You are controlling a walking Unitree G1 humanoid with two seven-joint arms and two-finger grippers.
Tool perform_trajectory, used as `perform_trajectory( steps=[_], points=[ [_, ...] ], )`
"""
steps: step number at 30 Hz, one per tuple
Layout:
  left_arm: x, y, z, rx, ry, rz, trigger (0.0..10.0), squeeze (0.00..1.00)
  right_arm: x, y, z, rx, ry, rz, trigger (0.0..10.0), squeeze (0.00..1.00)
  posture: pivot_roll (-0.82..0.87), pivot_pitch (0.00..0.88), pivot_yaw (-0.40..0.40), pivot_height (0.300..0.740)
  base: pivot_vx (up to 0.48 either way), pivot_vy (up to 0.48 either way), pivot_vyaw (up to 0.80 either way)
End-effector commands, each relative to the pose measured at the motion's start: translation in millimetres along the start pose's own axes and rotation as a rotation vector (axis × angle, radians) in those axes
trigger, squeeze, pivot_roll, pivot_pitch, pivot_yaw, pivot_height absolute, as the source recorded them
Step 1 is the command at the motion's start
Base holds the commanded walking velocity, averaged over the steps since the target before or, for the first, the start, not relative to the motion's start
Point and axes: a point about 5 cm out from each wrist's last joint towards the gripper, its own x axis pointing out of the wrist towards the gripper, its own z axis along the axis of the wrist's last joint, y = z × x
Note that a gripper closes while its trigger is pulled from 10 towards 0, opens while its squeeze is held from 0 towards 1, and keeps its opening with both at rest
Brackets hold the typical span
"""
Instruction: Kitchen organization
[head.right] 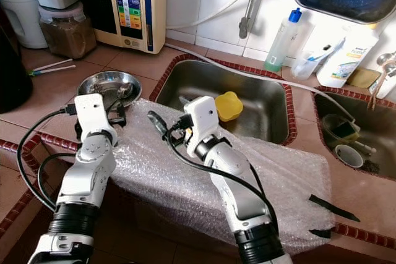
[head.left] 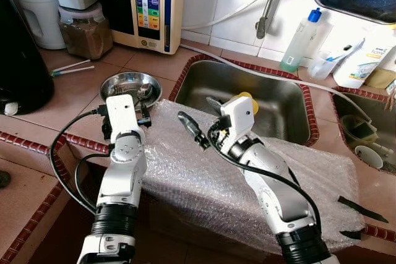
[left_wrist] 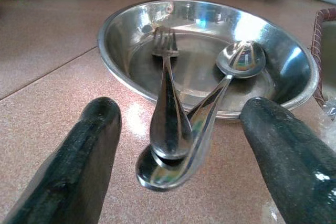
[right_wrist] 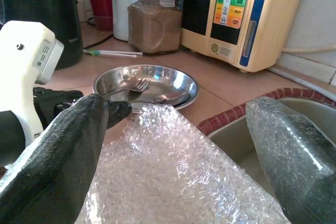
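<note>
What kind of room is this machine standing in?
Most likely a home kitchen. A steel sink is set into a tiled counter, a bottle of dish soap stands by the wall, and a metal bowl holds a fork and a spoon.

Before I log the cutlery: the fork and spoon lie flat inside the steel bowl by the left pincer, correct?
Not flat inside. The left wrist view shows the fork and spoon leaning over the steel bowl's rim, handles out over the counter between the open left pincer's fingers.
</note>
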Motion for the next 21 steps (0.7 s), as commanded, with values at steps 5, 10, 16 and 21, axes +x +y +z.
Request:
perform_trajectory(
  steps=[5, 10, 16, 21],
  points=[
    [0.4, -2.3, -3, -0.028, 0.039, -0.001, 0.3, 0.0, -1.3, 0.3, 2, 0.0, -0.001, 0.01, 10.0, 1.0, 0.08, 0.0, -0.106, 0.74, 0.0, 0.0, 0.0],
    [0.8, -1.0, -2, -0.031, 0.036, 0.005, 0.0, 0.0, -1.4, -0.6, 1, -0.001, 0.001, 0.003, 10.0, 1.0, 0.08, 0.0, -0.105, 0.74, 0.0, 0.0, 0.0],
    [1.0, 0.7, 2, -0.036, 0.018, 0.024, 0.0, 0.0, -1.0, -4.4, 2, -0.007, 0.001, -0.009, 10.0, 1.0, 0.09, 0.0, -0.105, 0.74, 0.0, 0.0, 0.0],
    [1.3, 3.7, 8, -0.028, -0.019, 0.046, 0.1, 0.0, -1.0, -7.0, 2, -0.012, 0.0, -0.02, 10.0, 1.0, 0.09, 0.0, -0.105, 0.74, 0.0, 0.0, 0.0]
  ],
)
